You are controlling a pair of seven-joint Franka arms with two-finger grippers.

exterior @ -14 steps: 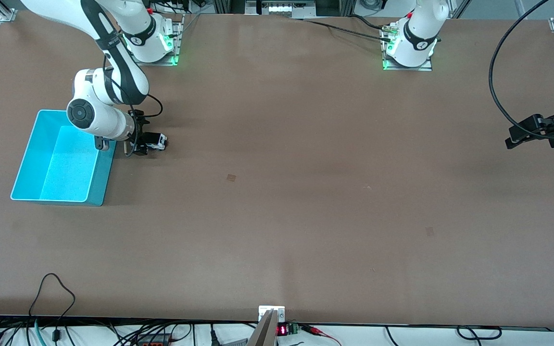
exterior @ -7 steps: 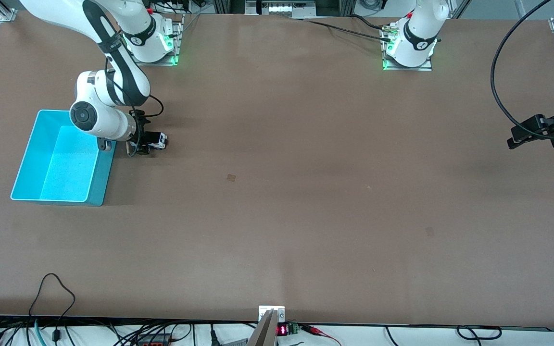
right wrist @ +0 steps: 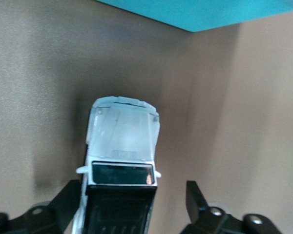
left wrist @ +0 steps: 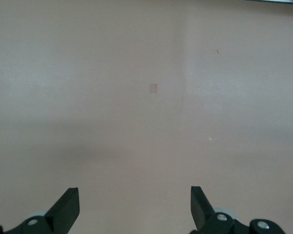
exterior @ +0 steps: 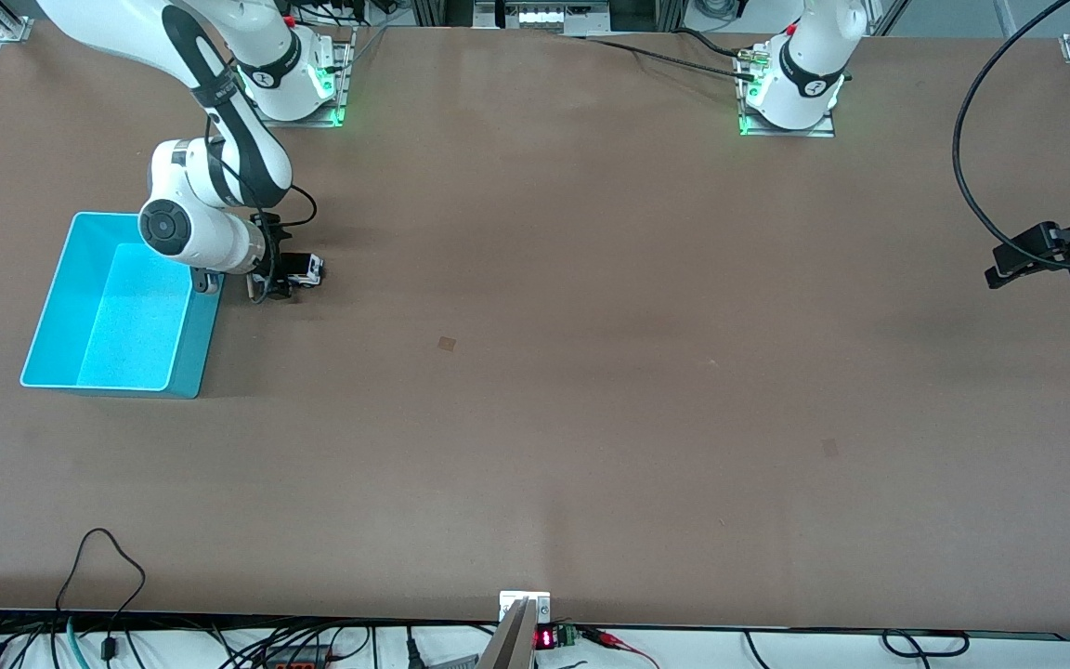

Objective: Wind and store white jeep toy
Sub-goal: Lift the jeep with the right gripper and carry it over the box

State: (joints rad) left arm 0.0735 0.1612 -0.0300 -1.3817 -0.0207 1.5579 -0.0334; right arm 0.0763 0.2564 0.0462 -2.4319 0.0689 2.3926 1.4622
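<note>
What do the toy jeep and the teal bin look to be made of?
The white jeep toy looks like molded plastic: a smooth, slightly glossy white hood, a ribbed black roof and a shiny dark windshield. The teal bin also looks plastic: one even color, thin walls and a smooth, lit-up inside. Neither can be confirmed from looks alone.

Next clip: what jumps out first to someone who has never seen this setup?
The bright teal bin at the right arm's end of the table draws the eye first. Beside it the right gripper stands open around the white jeep toy, fingers apart from its sides. The left gripper waits, open, over bare table at the left arm's end.
</note>
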